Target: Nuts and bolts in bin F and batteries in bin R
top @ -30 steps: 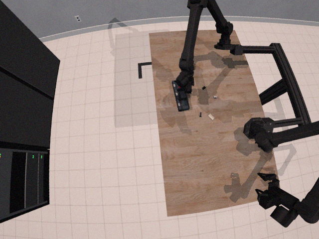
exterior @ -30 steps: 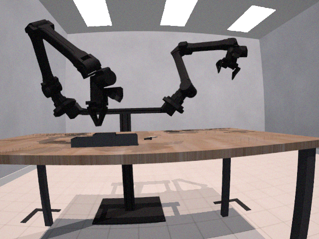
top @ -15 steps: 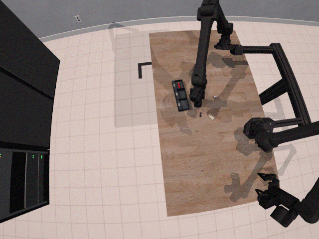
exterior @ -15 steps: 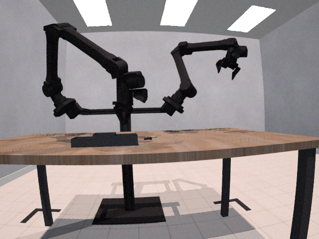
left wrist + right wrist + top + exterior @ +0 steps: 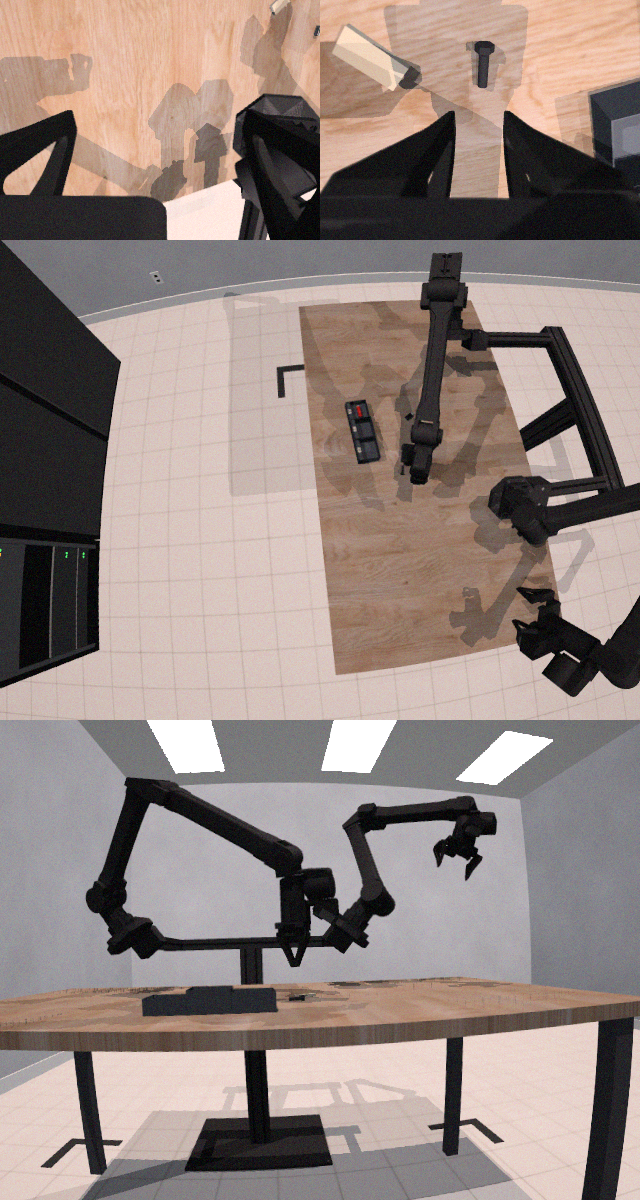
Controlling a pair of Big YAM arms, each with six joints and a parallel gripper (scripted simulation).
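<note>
A dark bolt [image 5: 484,64] lies on the wooden table just ahead of my right gripper [image 5: 479,120], which hangs above it with its fingers a little apart and nothing between them. The right gripper also shows in the overhead view [image 5: 415,469] and the side view [image 5: 294,958], to the right of the row of dark bins [image 5: 363,431]. A red battery [image 5: 358,408] lies in the far bin. A corner of a bin [image 5: 617,125] shows at the right of the right wrist view. My left gripper [image 5: 527,609] [image 5: 457,859] is open and empty, held high off the table's near right corner.
A beige block [image 5: 372,57] lies tilted to the left of the bolt. A small dark item [image 5: 408,416] lies on the table beside the right arm. A small beige piece [image 5: 279,5] shows at the top of the left wrist view. The black arm frame [image 5: 568,395] stands at the table's right side.
</note>
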